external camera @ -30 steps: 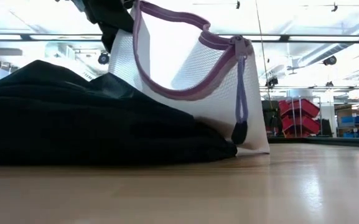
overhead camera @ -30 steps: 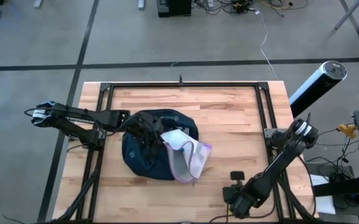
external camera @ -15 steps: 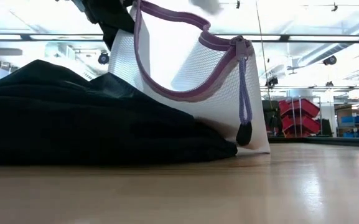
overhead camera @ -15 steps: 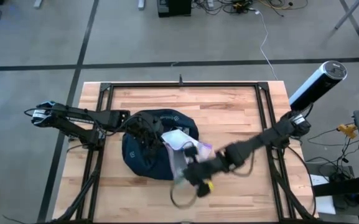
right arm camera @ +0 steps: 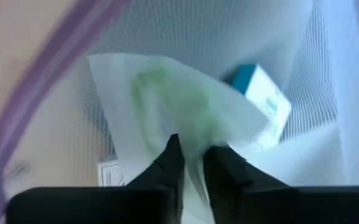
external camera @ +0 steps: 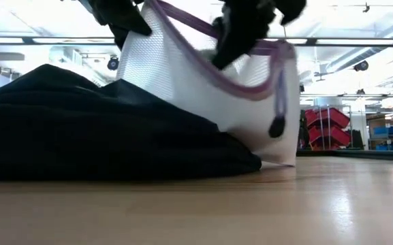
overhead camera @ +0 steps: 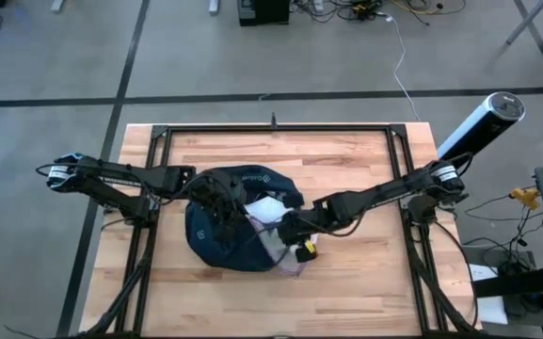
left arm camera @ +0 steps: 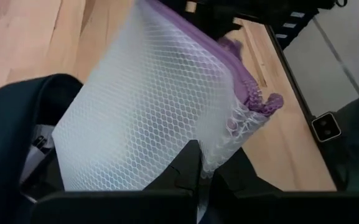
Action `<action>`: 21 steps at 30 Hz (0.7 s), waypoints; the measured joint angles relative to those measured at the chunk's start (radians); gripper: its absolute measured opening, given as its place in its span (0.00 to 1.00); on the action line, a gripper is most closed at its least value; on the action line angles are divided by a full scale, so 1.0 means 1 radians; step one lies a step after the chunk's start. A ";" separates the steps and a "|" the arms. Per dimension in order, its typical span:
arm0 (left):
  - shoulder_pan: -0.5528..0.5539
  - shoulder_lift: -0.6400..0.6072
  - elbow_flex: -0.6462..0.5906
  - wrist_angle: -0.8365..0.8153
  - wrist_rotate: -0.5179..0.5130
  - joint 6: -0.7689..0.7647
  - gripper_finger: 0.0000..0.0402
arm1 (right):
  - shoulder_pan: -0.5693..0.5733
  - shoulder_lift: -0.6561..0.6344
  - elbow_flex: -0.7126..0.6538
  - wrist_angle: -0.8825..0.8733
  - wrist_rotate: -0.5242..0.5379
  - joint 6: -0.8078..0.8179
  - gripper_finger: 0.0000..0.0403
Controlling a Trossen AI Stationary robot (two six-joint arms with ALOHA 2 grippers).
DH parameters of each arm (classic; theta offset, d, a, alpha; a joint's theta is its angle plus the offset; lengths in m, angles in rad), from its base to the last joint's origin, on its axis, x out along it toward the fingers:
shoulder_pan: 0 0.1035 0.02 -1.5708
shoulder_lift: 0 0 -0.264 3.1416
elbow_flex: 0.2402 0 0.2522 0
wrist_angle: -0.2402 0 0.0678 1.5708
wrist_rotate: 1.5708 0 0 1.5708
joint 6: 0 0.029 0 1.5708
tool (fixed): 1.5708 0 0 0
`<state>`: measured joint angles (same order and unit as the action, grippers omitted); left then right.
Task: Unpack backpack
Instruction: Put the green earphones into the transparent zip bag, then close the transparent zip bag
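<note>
The dark navy backpack [overhead camera: 216, 240] lies on its side at the table's left middle [external camera: 80, 129]. A white mesh pouch with a purple zip edge [left arm camera: 154, 112] stands half out of it [external camera: 203, 88]; its lower part rests on the backpack and the table. My left gripper [left arm camera: 195, 177] is shut on the pouch above the backpack [overhead camera: 231, 202]. My right gripper [right arm camera: 196, 165] reaches into the pouch's open mouth from the right [overhead camera: 290, 231]. Its fingers stand a narrow gap apart over a white, green-printed packet [right arm camera: 179, 99], with a teal-and-white box [right arm camera: 260, 93] beside it. My left gripper pinches the mesh wall of the pouch [left arm camera: 198, 149] between its two fingers, near a purple-edged corner. The pouch is held up tilted, with its lower end on the backpack. My right gripper's fingers are on either side of the white packet's lower edge [right arm camera: 195, 155]; I cannot tell whether they touch it.
Black frame rails [overhead camera: 398, 169] run around the wooden table. A white cylinder [overhead camera: 478, 127] stands beyond the right edge. Bare wood lies to the far side [overhead camera: 327, 155] and along the near right of the backpack.
My right gripper has swung from the table's near right corner toward the left and up, and has tipped into the pouch's mouth. The pouch's purple rim has been pushed out of shape and its zip pull has swung to the right. The backpack has kept still.
</note>
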<state>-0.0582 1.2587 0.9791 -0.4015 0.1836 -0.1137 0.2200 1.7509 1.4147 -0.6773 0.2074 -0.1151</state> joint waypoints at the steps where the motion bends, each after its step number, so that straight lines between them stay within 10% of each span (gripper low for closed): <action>1: 0.000 0.000 0.000 0.000 -0.001 0.005 0.00 | 0.000 -0.001 0.002 -0.001 0.009 0.006 0.24; 11: 0.006 0.000 0.000 -0.009 -0.026 -0.003 0.00 | 0.097 -0.094 0.139 -0.279 -0.036 0.126 0.58; 21: 0.006 0.000 0.000 0.004 -0.114 -0.086 0.00 | 0.406 -0.165 -0.057 -0.352 0.199 0.352 0.57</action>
<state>-0.0517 1.2583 0.9791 -0.3977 0.0692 -0.1994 0.6262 1.5858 1.3574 -1.0292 0.4060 0.2373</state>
